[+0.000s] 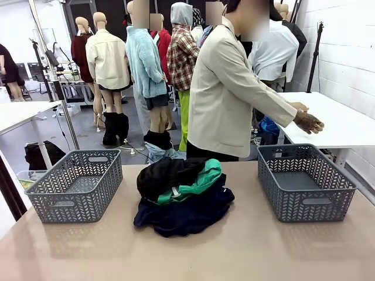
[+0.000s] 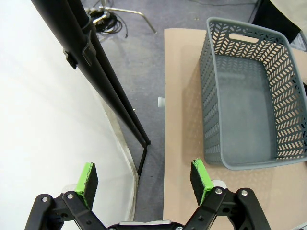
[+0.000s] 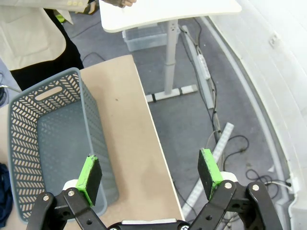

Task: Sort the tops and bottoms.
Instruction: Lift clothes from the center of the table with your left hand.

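Observation:
A heap of garments lies mid-table in the front view: a black one on top, a bright green one with a white drawstring under it, and dark navy cloth at the bottom. My left gripper is open and holds nothing, hanging over the table's left edge beside the left grey basket. My right gripper is open too, above the table's right edge next to the right grey basket. A sliver of navy cloth shows at that view's left border.
Two empty grey baskets flank the heap. A person in a beige blazer stands at the far side, hands reaching toward a white side table. A black stand rises by the left edge.

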### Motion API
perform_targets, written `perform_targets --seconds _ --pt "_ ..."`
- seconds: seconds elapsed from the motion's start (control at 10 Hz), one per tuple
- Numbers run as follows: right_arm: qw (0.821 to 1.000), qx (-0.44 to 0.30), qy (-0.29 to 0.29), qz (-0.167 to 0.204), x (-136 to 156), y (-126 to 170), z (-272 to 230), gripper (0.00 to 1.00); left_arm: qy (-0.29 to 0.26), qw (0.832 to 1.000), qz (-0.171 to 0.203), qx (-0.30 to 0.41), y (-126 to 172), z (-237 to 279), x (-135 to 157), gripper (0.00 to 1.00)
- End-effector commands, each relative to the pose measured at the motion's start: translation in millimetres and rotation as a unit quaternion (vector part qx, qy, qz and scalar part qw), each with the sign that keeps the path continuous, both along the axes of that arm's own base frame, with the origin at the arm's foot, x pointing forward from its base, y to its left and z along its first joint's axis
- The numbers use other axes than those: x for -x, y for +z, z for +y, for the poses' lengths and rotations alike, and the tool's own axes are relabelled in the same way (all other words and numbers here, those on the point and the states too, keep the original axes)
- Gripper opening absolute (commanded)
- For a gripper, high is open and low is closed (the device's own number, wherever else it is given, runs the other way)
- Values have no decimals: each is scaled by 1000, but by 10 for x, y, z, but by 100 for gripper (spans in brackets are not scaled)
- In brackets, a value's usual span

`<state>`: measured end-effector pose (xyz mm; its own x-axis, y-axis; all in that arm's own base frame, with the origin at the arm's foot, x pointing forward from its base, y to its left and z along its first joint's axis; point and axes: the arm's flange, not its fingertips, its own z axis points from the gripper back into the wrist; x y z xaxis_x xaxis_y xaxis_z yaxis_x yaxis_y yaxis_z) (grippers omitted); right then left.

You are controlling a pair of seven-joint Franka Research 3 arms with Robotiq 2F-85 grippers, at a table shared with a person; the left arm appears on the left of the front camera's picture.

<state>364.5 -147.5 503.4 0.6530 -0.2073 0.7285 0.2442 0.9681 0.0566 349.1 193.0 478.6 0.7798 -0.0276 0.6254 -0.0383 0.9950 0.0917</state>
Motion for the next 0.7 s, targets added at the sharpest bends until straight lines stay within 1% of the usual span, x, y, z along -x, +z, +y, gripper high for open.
perform_targets --seconds 0.0,0.6 --pt "1000 0 -2 5 5 -11 7 100 3 1000 1 -2 3 12 17 100" --pt "1000 0 -2 5 5 -11 7 100 3 1000 1 -2 3 12 17 100"
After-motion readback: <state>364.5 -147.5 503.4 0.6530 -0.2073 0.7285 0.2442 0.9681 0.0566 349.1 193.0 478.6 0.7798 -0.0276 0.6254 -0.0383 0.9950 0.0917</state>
